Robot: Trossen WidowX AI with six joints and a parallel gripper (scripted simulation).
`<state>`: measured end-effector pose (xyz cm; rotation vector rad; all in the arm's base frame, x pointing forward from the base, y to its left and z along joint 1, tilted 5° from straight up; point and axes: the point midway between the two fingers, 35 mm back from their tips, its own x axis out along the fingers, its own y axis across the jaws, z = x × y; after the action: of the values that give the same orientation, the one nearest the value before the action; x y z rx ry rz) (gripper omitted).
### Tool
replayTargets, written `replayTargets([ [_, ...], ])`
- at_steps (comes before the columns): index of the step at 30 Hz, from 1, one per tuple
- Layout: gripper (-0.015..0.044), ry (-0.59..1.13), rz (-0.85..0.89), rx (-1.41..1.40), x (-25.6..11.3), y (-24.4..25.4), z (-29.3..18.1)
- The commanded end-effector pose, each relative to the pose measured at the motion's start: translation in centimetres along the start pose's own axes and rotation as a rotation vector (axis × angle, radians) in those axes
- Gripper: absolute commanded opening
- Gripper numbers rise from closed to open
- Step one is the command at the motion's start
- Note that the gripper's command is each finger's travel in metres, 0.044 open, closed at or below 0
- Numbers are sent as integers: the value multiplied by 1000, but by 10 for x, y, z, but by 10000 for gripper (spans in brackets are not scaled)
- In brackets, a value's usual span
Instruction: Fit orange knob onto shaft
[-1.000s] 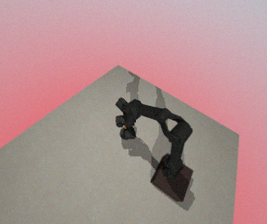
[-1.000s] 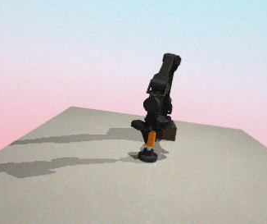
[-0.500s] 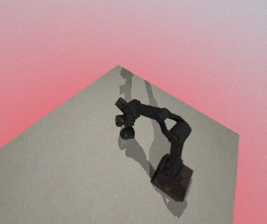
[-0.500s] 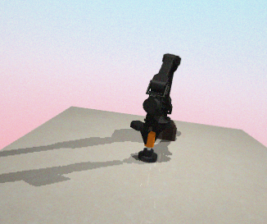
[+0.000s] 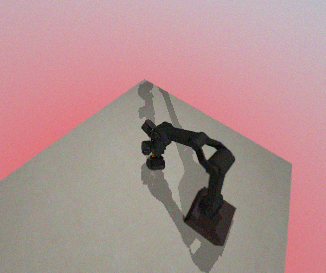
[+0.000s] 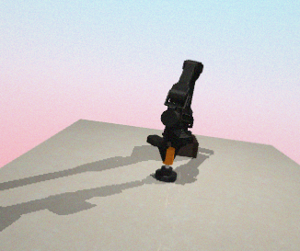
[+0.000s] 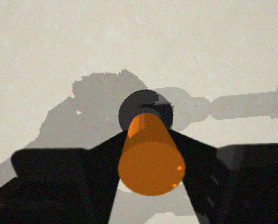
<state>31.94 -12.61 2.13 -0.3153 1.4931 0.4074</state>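
The orange knob [image 6: 169, 157] [image 7: 151, 169] is a tall cylinder, held between the fingers of my gripper [image 6: 169, 153] [image 7: 150, 150]. In the top view only a speck of the knob [image 5: 154, 155] shows. The round dark pedestal [image 6: 166, 176] [image 7: 130, 107] [image 5: 155, 165] stands directly below it. In the exterior view a short bit of the silver shaft [image 6: 167, 167] shows between the knob's lower end and the pedestal, so the knob is not down on the pedestal. The knob looks slightly tilted there. Its hole and the shaft's flat side are hidden; I cannot tell whether the shaft tip is inside the hole.
The arm's brown base [image 5: 208, 226] [image 6: 188, 148] stands on the pale table [image 5: 81, 206] [image 6: 98, 222], behind the pedestal in the exterior view. Shadows of the arm fall across the table around the pedestal. The table's far corner shows beyond the arm in the top view.
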Motion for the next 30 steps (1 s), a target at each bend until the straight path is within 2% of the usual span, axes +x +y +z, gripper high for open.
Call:
replayTargets([
  [1,0,-1,-4,3,0,0,1],
  [8,0,-1,-4,12,-5,-1,2],
  [15,0,-2,-5,212,-5,-4,4],
  [30,0,-2,-4,212,-2,-2,2],
])
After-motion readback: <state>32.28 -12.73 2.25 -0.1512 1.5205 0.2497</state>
